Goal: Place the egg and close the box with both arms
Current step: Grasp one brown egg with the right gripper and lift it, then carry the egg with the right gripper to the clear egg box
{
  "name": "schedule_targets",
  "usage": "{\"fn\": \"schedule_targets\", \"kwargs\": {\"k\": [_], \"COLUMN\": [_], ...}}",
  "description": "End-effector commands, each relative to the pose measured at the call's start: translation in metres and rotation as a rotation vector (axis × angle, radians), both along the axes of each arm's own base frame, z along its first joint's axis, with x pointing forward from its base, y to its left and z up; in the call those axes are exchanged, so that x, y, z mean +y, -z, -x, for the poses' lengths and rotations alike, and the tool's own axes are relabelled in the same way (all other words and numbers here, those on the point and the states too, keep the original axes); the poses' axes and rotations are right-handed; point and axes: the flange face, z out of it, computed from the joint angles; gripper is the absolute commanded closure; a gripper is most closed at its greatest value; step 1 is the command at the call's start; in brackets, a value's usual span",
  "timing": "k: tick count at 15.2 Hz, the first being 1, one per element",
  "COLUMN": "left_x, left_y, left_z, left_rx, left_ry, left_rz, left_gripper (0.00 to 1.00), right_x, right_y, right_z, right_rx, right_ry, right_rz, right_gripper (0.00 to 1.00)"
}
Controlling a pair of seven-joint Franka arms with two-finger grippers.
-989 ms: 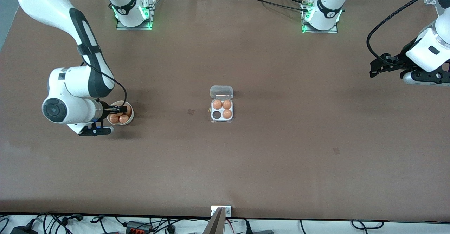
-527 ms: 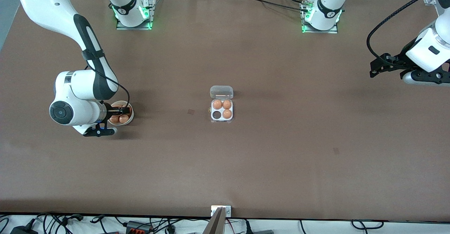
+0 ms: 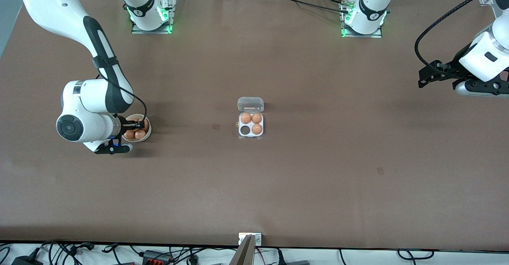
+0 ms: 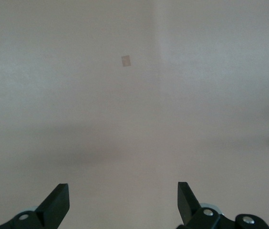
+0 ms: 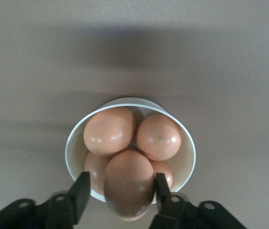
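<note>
Since the earlier frame, the right end effector (image 5: 119, 191) had begun closing on the egg (image 5: 129, 183) over the white dish (image 3: 147, 135) at the right arm's end of the bench (image 3: 318, 177). Left end effector (image 4: 123, 200) waited, released. Box (image 3: 251, 125) lay mid-bench, lid open.

- My two arms: white glossy shells, rounded joints, black bands at the joints.
- Right arm (image 3: 93, 110): long black panel down the forearm, thin black cable looped off it, round dark grey cap on the big wrist joint.
- Left arm (image 3: 483, 56): white wrist block with a small dark slot, thick ribbed black cable arching above it, black bracket beneath.
- Both bases, well apart from the box (image 3: 251, 125): white, black collar with a small white mark, metal plates, green lights; a red button on each.
- Right gripper (image 5: 120, 191) and left gripper (image 4: 123, 202): matte black flat-faced fingers, round silver screw heads on the carriers.
</note>
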Motion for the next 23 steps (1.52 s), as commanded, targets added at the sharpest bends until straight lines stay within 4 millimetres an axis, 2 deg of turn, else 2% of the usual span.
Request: {"fn": "schedule_targets", "kwargs": {"k": [1,2,3,5,6,8,9,12,15,19,23], "left_x": [0.000,0.000,0.000,0.000,0.000,-0.001,-0.005,-0.007,-0.005,-0.005,-0.006], "left_y": [-0.009,-0.009,-0.009,-0.009,-0.009,-0.009,-0.009,-0.009,-0.009,-0.009,-0.009], "left_z": [0.004,0.004,0.004,0.004,0.004,0.004,0.004,0.004,0.004,0.004,0.004], "left_rx": [0.001,0.001,0.001,0.001,0.001,0.001,0.001,0.000,0.001,0.000,0.000], "left_ry": [-0.004,-0.004,-0.004,-0.004,-0.004,-0.002,0.005,0.010,0.005,0.007,0.007], "left_rz": [-0.010,-0.010,-0.010,-0.010,-0.010,-0.010,-0.010,-0.010,-0.010,-0.012,-0.012], "left_gripper": [0.00,0.00,0.00,0.00,0.00,0.00,0.00,0.00,0.00,0.00,0.00], "right_x": [0.001,0.002,0.004,0.013,0.022,0.069,0.100,0.174,0.243,0.313,0.360], "right_y": [-0.007,-0.009,-0.015,-0.041,-0.064,-0.106,-0.112,-0.109,-0.095,-0.072,-0.056], "right_z": [0.004,0.002,-0.002,-0.014,-0.025,-0.045,-0.049,-0.069,-0.067,-0.047,-0.023], "right_rx": [-0.001,-0.007,-0.021,-0.039,-0.052,-0.099,-0.122,-0.190,-0.234,-0.289,-0.286], "right_ry": [0.037,0.053,0.062,0.048,0.037,-0.024,-0.063,-0.086,-0.091,-0.053,0.064], "right_rz": [-0.011,-0.006,-0.005,-0.011,-0.017,-0.058,-0.074,-0.089,-0.103,-0.122,-0.109], "right_gripper": [0.80,0.94,1.00,1.00,1.00,1.00,1.00,1.00,1.00,1.00,1.00]}}
